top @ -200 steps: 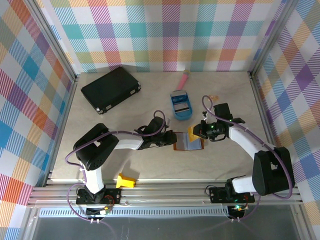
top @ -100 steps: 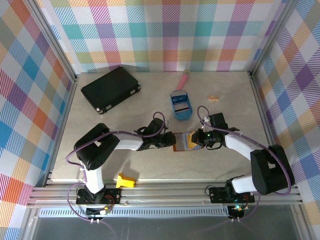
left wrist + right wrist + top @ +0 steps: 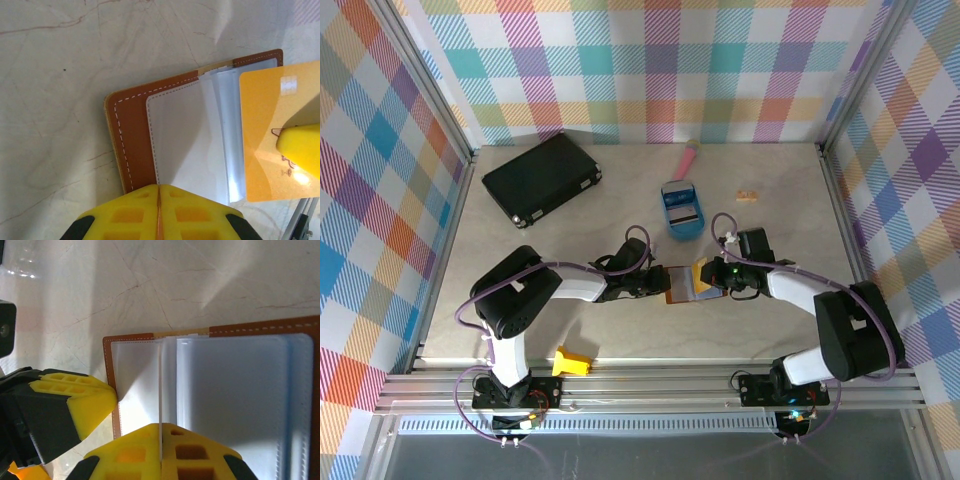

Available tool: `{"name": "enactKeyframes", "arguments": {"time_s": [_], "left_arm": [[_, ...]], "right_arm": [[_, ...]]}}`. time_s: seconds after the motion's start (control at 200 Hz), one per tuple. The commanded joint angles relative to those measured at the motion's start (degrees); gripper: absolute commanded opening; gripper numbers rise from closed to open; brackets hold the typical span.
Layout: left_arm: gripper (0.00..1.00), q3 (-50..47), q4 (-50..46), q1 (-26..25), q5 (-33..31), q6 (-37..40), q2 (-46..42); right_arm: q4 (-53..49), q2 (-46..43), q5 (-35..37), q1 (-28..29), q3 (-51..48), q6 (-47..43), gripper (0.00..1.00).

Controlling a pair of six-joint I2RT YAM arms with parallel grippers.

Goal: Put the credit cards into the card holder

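Wallet [image 3: 692, 284] lies open mid-table between both grippers, with the left gripper [image 3: 658, 285] slightly open at its left edge. The right gripper [image 3: 717, 277] is clamped on a yellow card [image 3: 265, 140] over the wallet's right half. Bare table [image 3: 620, 330] lies in front and a blue tray [image 3: 682, 212] behind.

The left arm [image 3: 520, 300] and right arm [image 3: 850, 335] share one build: glossy black joint housings joined by white link sections. A purple cable [image 3: 638, 236] loops along each. The left gripper [image 3: 158, 187] and right gripper [image 3: 160, 426] carry bright yellow fingers [image 3: 125, 215] moulded with rectangular pockets and set on black mounts. A green light [image 3: 734, 267] glows at the right wrist.
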Motion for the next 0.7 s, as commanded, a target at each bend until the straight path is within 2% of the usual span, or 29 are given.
{"name": "enactKeyframes", "arguments": {"time_s": [0.0,0.345,0.695], "left_arm": [[0.10,0.3,-0.7,-0.2,-2.2,-0.3,0.9],[0.10,0.7,-2.0,-0.2,-2.6,-0.2,1.2],[0.10,1.0,-1.5,-0.2,-1.8,-0.7,1.7]], "right_arm": [[2.5,1.9,-2.5,0.3,-0.2,-3.1,0.00],[5.3,4.2,-3.3,0.3,-1.4,-3.1,0.00],[6.9,5.0,-2.3,0.3,-2.7,1.1,0.00]]}}
